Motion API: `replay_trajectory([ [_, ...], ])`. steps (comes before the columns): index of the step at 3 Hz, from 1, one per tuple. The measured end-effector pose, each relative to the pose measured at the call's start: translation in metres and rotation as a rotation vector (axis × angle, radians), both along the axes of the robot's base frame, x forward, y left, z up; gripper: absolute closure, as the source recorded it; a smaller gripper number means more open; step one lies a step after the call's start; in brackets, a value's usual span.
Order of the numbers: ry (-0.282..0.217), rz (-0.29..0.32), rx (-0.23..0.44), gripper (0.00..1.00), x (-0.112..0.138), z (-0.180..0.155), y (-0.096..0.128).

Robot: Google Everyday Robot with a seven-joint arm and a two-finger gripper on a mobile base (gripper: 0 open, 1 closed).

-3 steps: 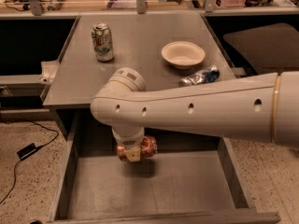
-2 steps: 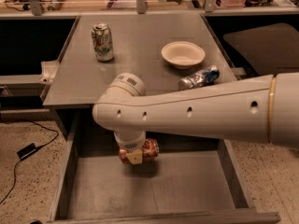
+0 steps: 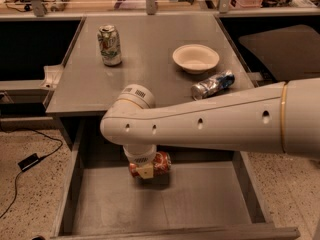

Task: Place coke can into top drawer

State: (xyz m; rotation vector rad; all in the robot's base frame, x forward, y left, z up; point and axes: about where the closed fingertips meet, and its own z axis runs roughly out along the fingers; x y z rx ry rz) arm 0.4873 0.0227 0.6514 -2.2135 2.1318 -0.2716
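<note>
**Hand** [image 3: 146, 170]: hangs under the wrist at the end of the arm [image 3: 210, 126], inside the open drawer near its back edge. It is letting go of the coke can; one pale finger pad shows across the can's near side.

**Coke can** [image 3: 161, 162]: red, lying on its side between the fingers, long axis running left to right. It is over the drawer floor, towards the back and left of centre. Whether it touches the floor cannot be told, though a shadow lies close below it.

**Drawer** [image 3: 200, 199]: pulled fully out, grey, shallow, with bare floor on all sides of the can.

**Worktop** [image 3: 150, 59]: carries a green can [image 3: 109, 45] upright at the left, a bowl [image 3: 195, 58] at the right, and a blue can [image 3: 213, 84] on its side near the front edge.

**Step in hand (judged)**: setting down and letting go; the task looks nearly done.

**Handling notes**:
- Lower until the can bears on the floor before spreading the fingers wider, since a can on its side will roll if dropped.
- Open gently.
- Lift straight up, clear of the worktop's front lip and the blue can above.
</note>
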Motion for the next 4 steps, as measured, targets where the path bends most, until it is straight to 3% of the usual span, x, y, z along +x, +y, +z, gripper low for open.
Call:
replay_trajectory([
  [1, 0.013, 0.001, 0.016, 0.38, 0.0, -0.007, 0.0],
  [2, 0.049, 0.009, 0.127, 0.16, -0.001, -0.011, 0.002],
  [3, 0.123, -0.044, 0.298, 0.0, -0.003, -0.019, -0.004],
  [4, 0.148, -0.063, 0.317, 0.0, -0.011, -0.018, -0.004],
])
